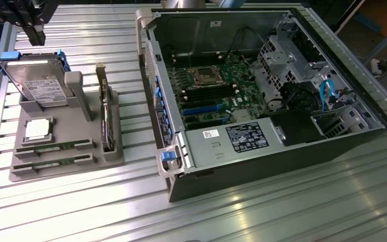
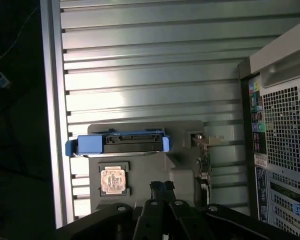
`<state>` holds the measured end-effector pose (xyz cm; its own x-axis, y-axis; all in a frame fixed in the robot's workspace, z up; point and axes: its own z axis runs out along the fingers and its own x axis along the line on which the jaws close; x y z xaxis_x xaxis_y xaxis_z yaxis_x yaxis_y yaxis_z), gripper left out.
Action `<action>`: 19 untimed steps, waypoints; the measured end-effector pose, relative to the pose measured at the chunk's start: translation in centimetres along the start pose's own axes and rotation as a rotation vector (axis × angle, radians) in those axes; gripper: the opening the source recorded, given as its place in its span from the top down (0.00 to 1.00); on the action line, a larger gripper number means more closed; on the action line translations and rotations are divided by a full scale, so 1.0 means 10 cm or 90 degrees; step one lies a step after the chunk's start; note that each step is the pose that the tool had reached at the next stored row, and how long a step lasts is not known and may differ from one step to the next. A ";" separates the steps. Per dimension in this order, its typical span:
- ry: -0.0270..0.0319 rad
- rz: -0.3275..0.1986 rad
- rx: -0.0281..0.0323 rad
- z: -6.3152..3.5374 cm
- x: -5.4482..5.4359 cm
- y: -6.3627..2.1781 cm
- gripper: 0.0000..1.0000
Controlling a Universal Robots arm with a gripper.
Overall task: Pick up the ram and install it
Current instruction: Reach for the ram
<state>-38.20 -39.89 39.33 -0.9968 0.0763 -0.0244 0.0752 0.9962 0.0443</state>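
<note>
Ram (image 1: pixel 54 147): a green stick standing on its long edge in a slot at the front of the grey holder (image 1: pixel 92 164), nothing touching it.
Second stick (image 1: pixel 49 164): same kind, in the neighbouring slot just beside the first.
Gripper (image 1: pixel 36 40) (image 2: pixel 161 187): hangs above the far corner of the holder, well apart from both sticks. Fingers pressed together, holding nothing.
Hard drive (image 1: pixel 40 83) (image 2: pixel 117 144): leans in a blue carrier at the holder's far end, nearest to the gripper.
Processor chip (image 1: pixel 38 128) (image 2: pixel 113 180): square, silver, lying flat between the drive and the sticks.
Dark card (image 1: pixel 106 118) (image 2: pixel 205 160): stands on edge along the holder's side towards the case.
Computer case (image 1: pixel 261 91) (image 2: pixel 285 125): on its side, open, motherboard (image 1: pixel 210 91) exposed, at the exterior view's right of the holder.
Table (image 1: pixel 281 212): slatted metal, bearing holder and case.
</note>
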 end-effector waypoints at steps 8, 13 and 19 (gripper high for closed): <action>0.0000 0.000 0.0000 0.000 0.00 0.000 0.89; 0.0000 0.000 0.0000 -0.001 0.00 -0.032 0.89; -0.0001 0.000 0.0000 -0.004 -0.01 -0.110 0.89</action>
<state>-38.20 -41.00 39.33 -0.9968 0.0762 -0.0245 0.0751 0.9962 0.0444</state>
